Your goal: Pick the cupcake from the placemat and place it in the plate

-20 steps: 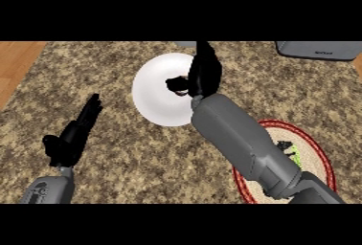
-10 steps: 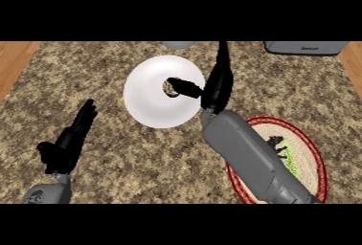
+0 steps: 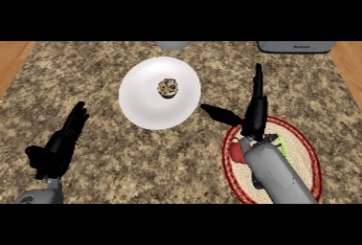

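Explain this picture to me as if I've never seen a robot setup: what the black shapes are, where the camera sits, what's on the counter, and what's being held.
The camera sits at the robot's head, looking steeply down at a speckled stone counter. The black shapes are its two hands on grey forearms. The left hand rests open at the lower left. The right hand is open too, holding nothing. A small brown cupcake sits on the round white plate. Under the right forearm lies a round red-rimmed woven placemat with a red object and a green object, both partly hidden.

Grey appliance [image 3: 293, 46], top-right; granite counter [image 3: 99, 67].
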Available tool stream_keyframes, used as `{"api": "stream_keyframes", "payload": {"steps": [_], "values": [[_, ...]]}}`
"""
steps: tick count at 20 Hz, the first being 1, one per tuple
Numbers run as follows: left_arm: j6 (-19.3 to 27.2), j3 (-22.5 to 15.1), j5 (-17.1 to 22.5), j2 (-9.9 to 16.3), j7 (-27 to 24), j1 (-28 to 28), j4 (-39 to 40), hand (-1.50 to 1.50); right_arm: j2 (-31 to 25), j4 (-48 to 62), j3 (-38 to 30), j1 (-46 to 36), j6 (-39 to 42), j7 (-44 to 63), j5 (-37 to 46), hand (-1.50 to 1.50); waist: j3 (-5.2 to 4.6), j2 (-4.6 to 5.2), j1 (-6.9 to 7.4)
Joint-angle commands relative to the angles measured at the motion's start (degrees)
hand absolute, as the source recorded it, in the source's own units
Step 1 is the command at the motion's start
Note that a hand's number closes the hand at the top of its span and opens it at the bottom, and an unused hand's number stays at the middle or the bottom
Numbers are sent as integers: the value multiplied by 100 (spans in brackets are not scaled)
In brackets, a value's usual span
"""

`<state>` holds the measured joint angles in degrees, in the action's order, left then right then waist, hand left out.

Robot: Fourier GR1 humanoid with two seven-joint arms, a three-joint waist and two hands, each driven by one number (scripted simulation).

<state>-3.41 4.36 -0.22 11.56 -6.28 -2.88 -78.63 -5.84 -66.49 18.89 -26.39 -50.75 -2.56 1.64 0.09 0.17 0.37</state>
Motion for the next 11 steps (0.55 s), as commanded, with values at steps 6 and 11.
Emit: {"api": "stream_keyframes", "payload": {"steps": [6, 11], "values": [[-175, 171, -14, 59, -123, -117, 287, 0, -188, 456, -748, 756, 1373, -1550, -402, -150, -8, -12, -27], [-21, 187, -147, -96, -162, -366, 467, 0, -100, 856, -1240, 734, 1552, -2207, -361, -150, -8, -10, -34]]}}
